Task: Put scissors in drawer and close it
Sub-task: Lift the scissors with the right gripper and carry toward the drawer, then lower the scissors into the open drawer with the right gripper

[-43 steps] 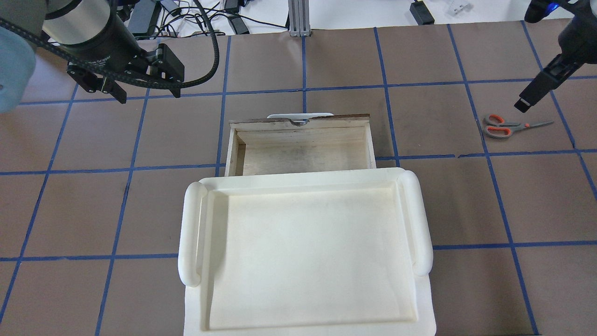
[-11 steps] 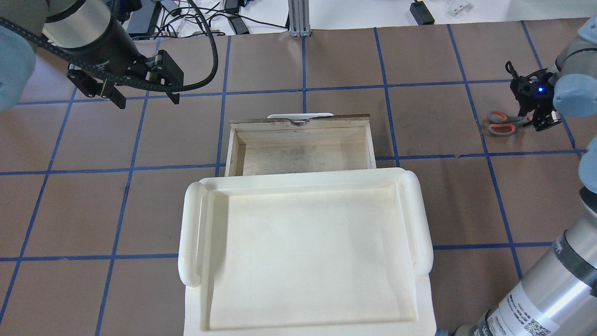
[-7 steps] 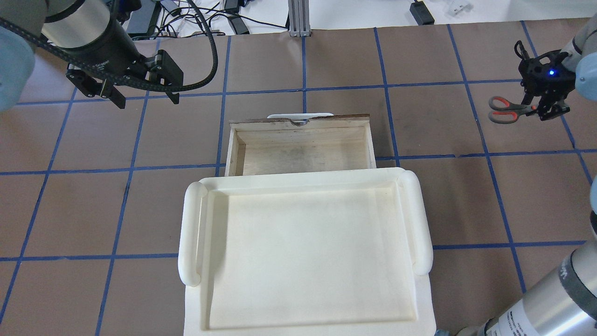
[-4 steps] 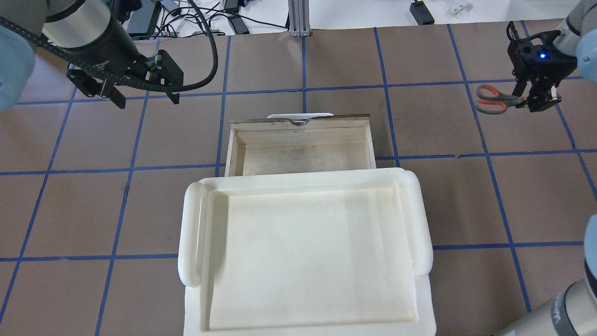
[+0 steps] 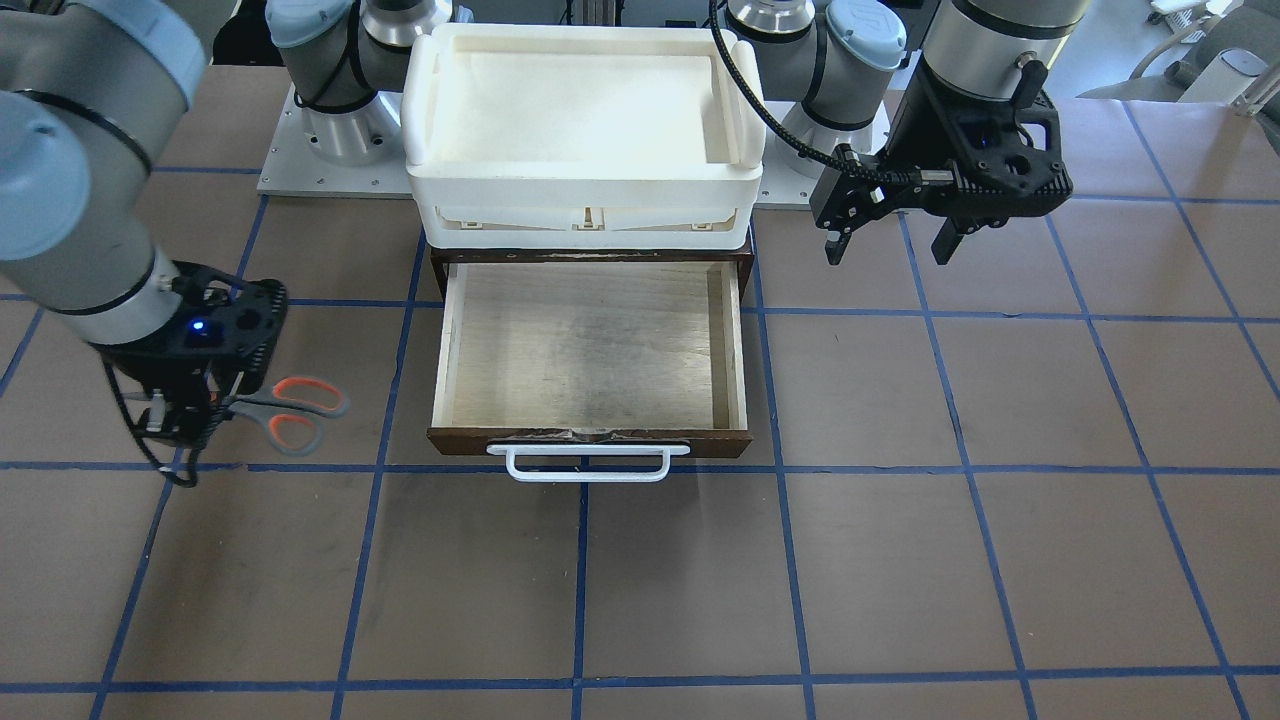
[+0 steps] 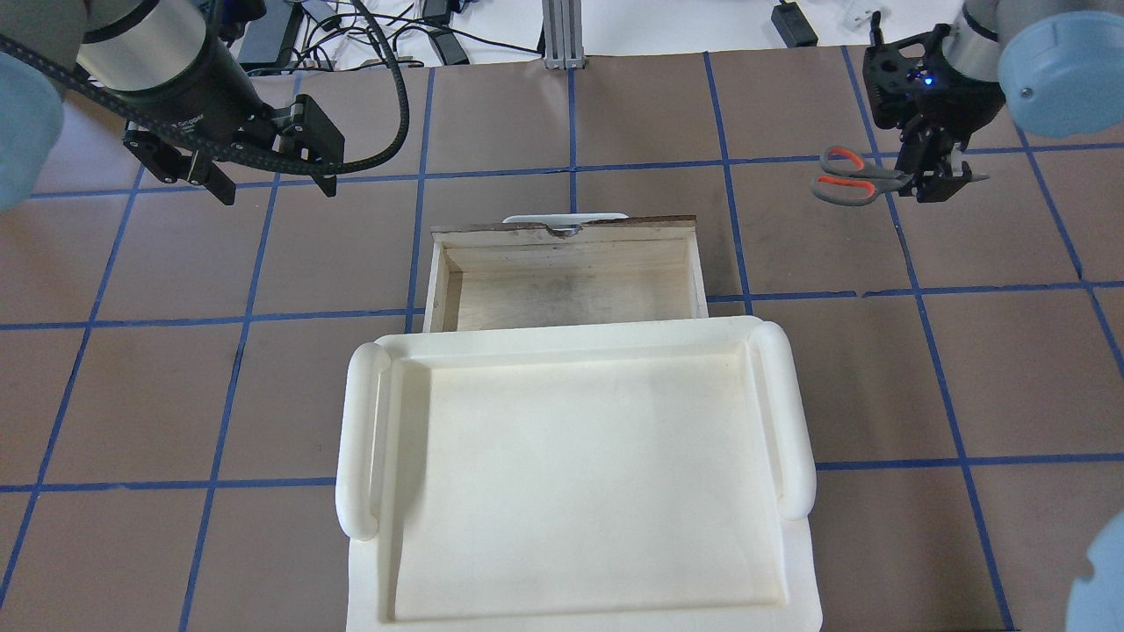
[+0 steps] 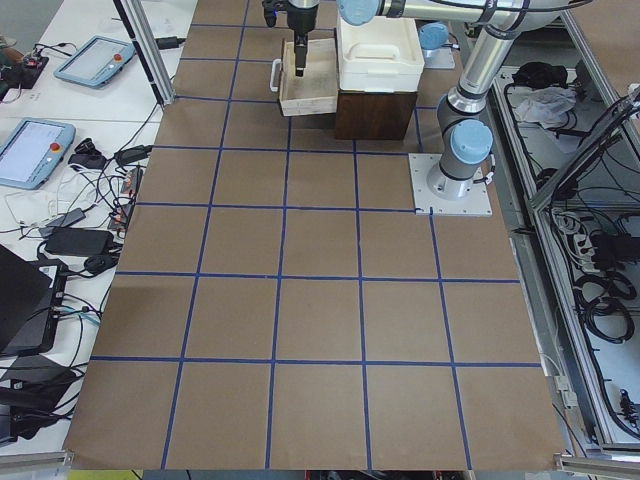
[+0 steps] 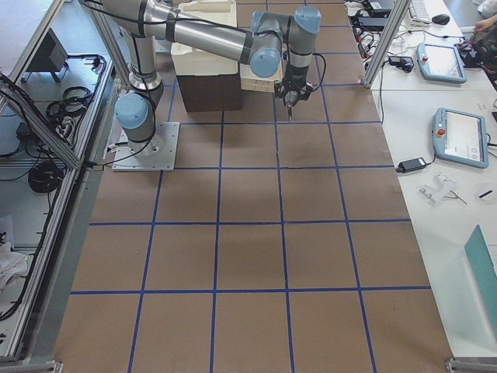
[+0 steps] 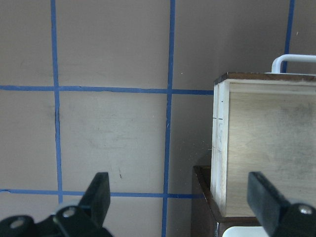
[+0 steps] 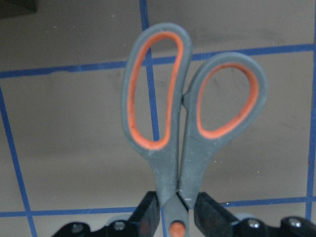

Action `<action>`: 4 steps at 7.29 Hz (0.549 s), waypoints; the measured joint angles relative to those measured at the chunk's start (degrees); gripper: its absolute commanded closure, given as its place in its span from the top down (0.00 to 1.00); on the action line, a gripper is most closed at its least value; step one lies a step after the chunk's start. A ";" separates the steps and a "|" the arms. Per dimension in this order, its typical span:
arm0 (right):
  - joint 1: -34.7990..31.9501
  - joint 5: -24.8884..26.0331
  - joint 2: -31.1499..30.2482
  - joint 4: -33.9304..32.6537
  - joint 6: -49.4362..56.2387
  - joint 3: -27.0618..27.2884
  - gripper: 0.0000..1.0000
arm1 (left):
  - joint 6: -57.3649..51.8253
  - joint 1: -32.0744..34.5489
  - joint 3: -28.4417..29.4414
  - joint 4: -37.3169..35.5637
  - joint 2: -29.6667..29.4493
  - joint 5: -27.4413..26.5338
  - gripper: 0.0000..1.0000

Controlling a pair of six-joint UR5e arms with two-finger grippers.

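Clamped at the pivot by the right pincer (image 6: 933, 180) (left pincer (image 6: 277, 189) gaping, empty), the scissors (image 6: 856, 175) should be released low inside the drawer (image 6: 571, 298).

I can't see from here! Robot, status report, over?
Right gripper: fingers shut on grey-handled, orange-lined scissors, held above table. Left gripper: fingers open, empty. Pale plywood drawer open, empty. White plastic tray behind opening, not blocking.

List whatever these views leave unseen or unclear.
The scissors' blades: right wrist view, behind the right fingers and below the bottom edge.
The drawer's rear: overhead view, covered by the white bin.
The scissors, exterior right view: too small to make out.
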State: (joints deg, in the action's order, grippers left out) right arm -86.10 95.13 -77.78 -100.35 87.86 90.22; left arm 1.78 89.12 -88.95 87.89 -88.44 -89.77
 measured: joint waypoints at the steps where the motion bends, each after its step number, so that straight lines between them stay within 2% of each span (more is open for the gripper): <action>1: -4.64 0.01 -0.82 1.05 -7.08 -0.03 0.00 | 0.04 0.00 0.00 0.00 0.01 0.00 1.00; 4: -15.34 -1.18 -1.33 1.59 -17.58 -0.13 0.00 | 0.07 0.00 0.00 0.00 0.02 -0.03 1.00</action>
State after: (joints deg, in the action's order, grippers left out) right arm -101.44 93.96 -79.11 -98.76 70.28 90.09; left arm 1.84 89.12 -88.95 87.89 -88.42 -89.80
